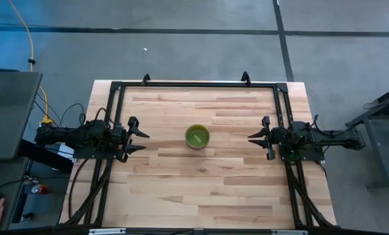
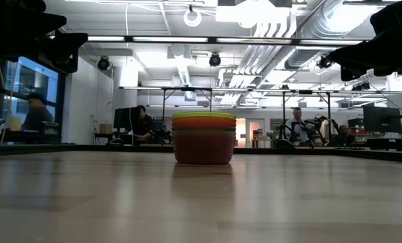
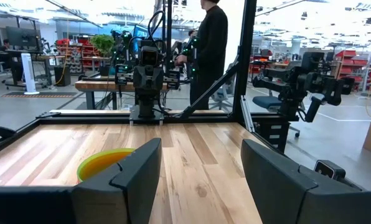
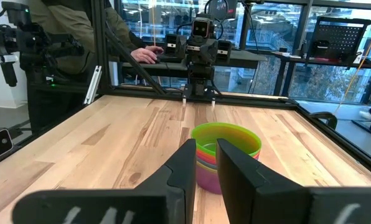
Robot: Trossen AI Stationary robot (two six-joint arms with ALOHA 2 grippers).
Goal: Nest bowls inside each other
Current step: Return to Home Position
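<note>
**A:** The stack of bowls [image 1: 197,136] is found dead centre in the high view, set on the bare wood of the tabletop [image 1: 201,189], with the green bowl [image 4: 226,138] uppermost.

**B:** In the low view an orange bowl [image 2: 204,124] is made out just under it, and in the right wrist view a pink bowl [image 4: 205,171] below that. How many more are tucked underneath cannot be counted.

**A:** No loose bowl is to be seen anywhere on the wood, so the nesting itself is judged finished.

**B:** The left gripper [image 1: 141,140] is placed at the middle left of the high view, well apart from the stack. Its jaws are about half open, and nothing is held between them.

**A:** The right gripper [image 1: 253,138] is mirrored at the middle right, equally well apart and pointed at the stack. Only a narrow gap is shown between its jaws, and nothing is gripped there either.

**B:** So the step in hand is taken to be the parking of the arms, not another pick.

**A:** Agreed. Very little is called for next: both arms are to be settled into their rest pose at the two sides.

**B:** No grasp is needed. The stack lies on the line between the two grippers, so any forward reach is best avoided and the bowls left untouched.
</note>
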